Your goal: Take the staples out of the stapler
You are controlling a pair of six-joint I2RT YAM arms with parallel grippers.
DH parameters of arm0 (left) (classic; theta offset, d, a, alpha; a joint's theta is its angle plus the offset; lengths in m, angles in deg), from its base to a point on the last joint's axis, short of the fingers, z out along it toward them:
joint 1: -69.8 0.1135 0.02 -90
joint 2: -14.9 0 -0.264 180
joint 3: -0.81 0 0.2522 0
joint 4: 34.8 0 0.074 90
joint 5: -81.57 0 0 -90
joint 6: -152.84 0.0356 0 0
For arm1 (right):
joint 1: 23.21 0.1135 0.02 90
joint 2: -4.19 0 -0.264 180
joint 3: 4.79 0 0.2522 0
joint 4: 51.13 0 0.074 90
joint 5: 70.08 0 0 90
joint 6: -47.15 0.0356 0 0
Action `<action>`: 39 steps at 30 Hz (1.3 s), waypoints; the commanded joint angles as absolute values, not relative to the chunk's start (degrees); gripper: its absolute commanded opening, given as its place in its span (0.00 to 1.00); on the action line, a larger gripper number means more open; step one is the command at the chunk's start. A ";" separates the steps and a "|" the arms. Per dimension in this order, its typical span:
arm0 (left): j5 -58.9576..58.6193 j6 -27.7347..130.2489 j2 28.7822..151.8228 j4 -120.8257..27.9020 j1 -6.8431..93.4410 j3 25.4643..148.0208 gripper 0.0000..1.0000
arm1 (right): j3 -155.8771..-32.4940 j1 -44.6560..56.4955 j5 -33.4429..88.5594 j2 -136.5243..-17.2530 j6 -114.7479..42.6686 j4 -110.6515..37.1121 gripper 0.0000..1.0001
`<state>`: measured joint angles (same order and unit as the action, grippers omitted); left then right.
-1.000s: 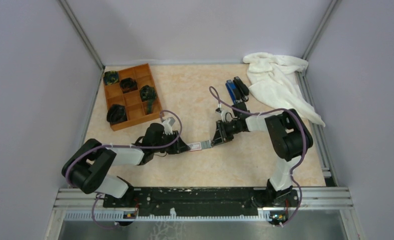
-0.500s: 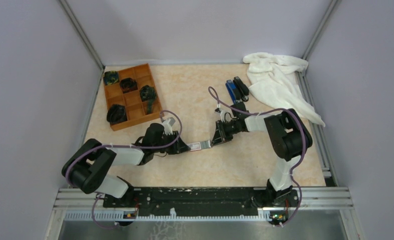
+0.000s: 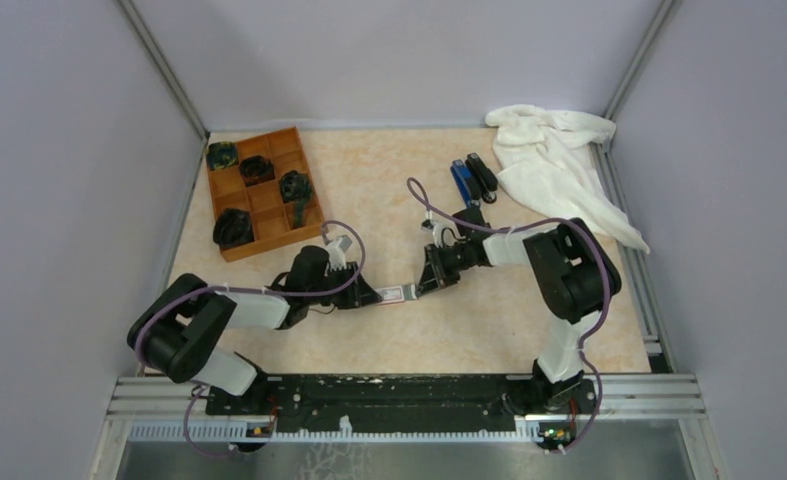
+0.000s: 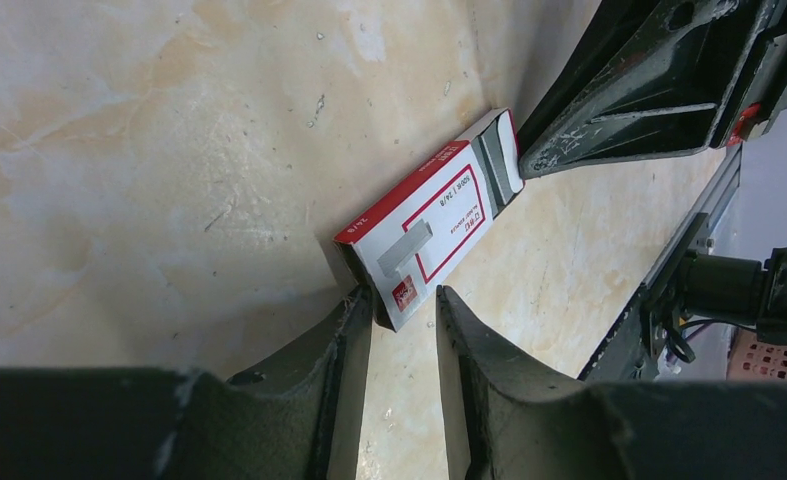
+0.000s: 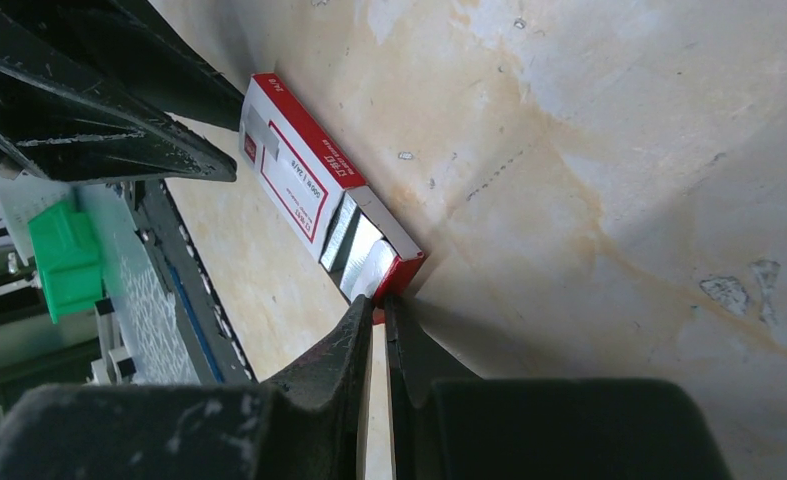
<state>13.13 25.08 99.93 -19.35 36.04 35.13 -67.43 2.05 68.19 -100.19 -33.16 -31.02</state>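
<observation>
Far behind the flat white-and-red cardboard box (image 4: pixel 429 240), braced steady by my left fingers (image 4: pixel 344 350) so my right fingers (image 5: pixel 354 340) can push its inner tray in, lies the slim black stapler (image 3: pixel 482 177).

The marbled table (image 3: pixel 369 170) carries a wooden tray (image 3: pixel 269 243), white cloth (image 3: pixel 554 165), blue stapler (image 3: pixel 460 181), black stapler (image 3: pixel 482 176), red-and-white box (image 3: pixel 394 293).

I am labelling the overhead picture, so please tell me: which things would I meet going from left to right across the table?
wooden tray → left hand → white-and-red box → right hand → blue stapler → black stapler → white cloth
</observation>
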 commanded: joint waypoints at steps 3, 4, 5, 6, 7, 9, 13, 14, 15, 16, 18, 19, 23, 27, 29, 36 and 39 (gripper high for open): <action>12.49 26.14 103.31 -26.93 35.08 34.49 0.38 | -68.99 3.68 65.62 -100.13 -34.46 -31.26 0.09; 12.52 26.10 103.38 -26.93 35.02 34.66 0.38 | -69.00 3.80 65.59 -100.13 -34.50 -31.27 0.09; 12.52 26.10 103.53 -26.94 34.93 34.82 0.37 | -68.99 3.82 65.54 -100.18 -34.57 -31.25 0.09; 12.50 26.10 103.66 -26.94 34.85 34.93 0.38 | -68.98 3.86 65.45 -100.18 -34.59 -31.27 0.09; 12.50 26.10 103.74 -26.94 34.69 35.02 0.38 | -69.00 3.94 65.44 -100.26 -34.55 -31.22 0.09; 12.41 26.05 103.84 -26.86 34.52 35.18 0.38 | -69.00 4.02 65.36 -100.21 -34.59 -31.25 0.09; 12.32 25.84 104.08 -26.69 34.14 35.14 0.38 | -69.00 4.11 65.27 -100.30 -34.57 -31.29 0.09; 12.36 25.77 104.17 -26.55 34.12 35.10 0.38 | -68.96 4.12 65.27 -100.31 -34.57 -31.23 0.09; 12.33 25.75 104.26 -26.47 34.04 35.13 0.38 | -68.98 4.13 65.27 -100.31 -34.59 -31.27 0.09; 12.37 25.76 104.37 -26.42 33.98 35.10 0.38 | -69.00 4.20 65.27 -100.35 -34.54 -31.23 0.09; 12.25 25.67 104.44 -26.33 33.90 35.21 0.38 | -68.96 4.29 65.27 -100.29 -34.57 -31.24 0.09; 12.30 25.58 104.52 -26.25 33.86 35.23 0.38 | -69.00 4.30 65.19 -100.31 -34.57 -31.24 0.09; 12.28 25.46 104.71 -26.08 33.59 35.40 0.38 | -69.00 4.39 65.26 -100.38 -34.72 -31.18 0.09; 12.25 25.40 104.98 -25.93 33.42 35.57 0.38 | -69.13 4.57 65.33 -100.50 -34.76 -31.13 0.09; 12.22 25.44 105.20 -25.89 33.33 35.74 0.38 | -69.17 4.65 65.35 -100.53 -34.81 -31.04 0.09; 12.26 25.31 105.69 -25.80 32.93 36.19 0.37 | -69.10 4.87 65.53 -100.57 -34.88 -31.01 0.09; 12.30 25.29 105.86 -25.80 32.80 36.32 0.37 | -69.18 5.00 65.62 -100.57 -34.86 -30.99 0.09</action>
